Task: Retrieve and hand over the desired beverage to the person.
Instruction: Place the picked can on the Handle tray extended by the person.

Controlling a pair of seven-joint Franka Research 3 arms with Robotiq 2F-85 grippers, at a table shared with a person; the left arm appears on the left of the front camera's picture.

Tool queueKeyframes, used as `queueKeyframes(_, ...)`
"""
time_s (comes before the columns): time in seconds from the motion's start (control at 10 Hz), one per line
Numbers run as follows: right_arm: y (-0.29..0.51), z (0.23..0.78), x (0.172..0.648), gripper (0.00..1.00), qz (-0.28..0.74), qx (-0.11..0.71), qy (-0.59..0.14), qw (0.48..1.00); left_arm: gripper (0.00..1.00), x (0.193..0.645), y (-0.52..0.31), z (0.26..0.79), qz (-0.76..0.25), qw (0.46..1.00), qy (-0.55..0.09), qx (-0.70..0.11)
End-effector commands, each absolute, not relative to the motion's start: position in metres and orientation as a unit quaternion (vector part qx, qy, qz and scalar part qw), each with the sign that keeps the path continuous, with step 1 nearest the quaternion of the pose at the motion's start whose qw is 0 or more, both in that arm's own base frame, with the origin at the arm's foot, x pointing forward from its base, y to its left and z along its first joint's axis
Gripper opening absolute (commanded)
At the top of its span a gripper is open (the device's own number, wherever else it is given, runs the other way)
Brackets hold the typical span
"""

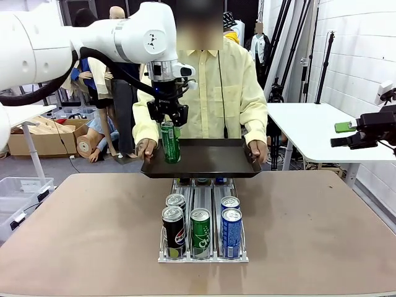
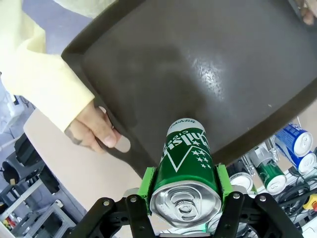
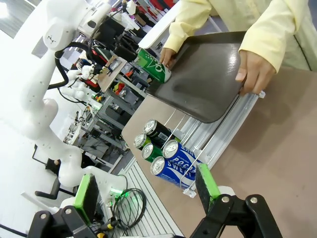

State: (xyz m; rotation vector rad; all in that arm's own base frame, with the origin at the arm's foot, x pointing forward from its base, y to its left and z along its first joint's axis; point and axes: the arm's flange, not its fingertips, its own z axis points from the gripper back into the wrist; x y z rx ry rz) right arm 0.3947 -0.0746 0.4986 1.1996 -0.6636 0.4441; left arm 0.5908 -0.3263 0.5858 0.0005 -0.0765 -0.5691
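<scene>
My left gripper [image 1: 170,122] is shut on a green can [image 1: 171,143], gripping it near its top. In the left wrist view the green pads [image 2: 148,187] press both sides of the can [image 2: 185,156]. The can stands upright over the left part of a dark tray [image 1: 210,162]; I cannot tell whether its base touches the tray. The person [image 1: 238,86], in a pale-yellow shirt, holds the tray by both ends, with one hand [image 2: 94,130] at the left handle. My right gripper [image 3: 146,191] is open and holds nothing, off to the table's right side [image 1: 346,141].
A clear rack [image 1: 203,255] stands mid-table, just below the tray, holding several cans: black [image 1: 173,230], green [image 1: 200,232] and blue [image 1: 231,230]. A white table [image 1: 315,130] stands at the back right. Bare tabletop lies on both sides of the rack.
</scene>
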Motion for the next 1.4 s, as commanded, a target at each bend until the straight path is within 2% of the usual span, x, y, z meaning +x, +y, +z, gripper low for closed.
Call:
queueKeyframes(0.0, -0.074, 0.500, 0.395, 1.00, 0.201, 0.554, -0.305, 0.748, 0.00, 0.608, -0.338, 0.595, -0.262, 0.964, -0.038, 0.024)
queueKeyframes(0.8, -0.074, 0.500, 0.395, 1.00, 0.201, 0.554, -0.305, 0.748, 0.00, 0.618, -0.343, 0.579, -0.263, 0.964, -0.017, 0.021)
queueKeyframes(0.9, -0.074, 0.500, 0.395, 1.00, 0.201, 0.554, -0.305, 0.748, 0.04, 0.617, -0.342, 0.580, -0.261, 0.965, -0.013, 0.020)
queueKeyframes(1.0, -0.074, 0.500, 0.395, 1.00, 0.201, 0.554, -0.305, 0.748, 0.19, 0.617, -0.341, 0.580, -0.259, 0.966, -0.013, 0.020)
queueKeyframes(1.3, -0.074, 0.500, 0.395, 1.00, 0.201, 0.554, -0.305, 0.748, 0.75, 0.616, -0.340, 0.582, -0.259, 0.966, -0.014, 0.019)
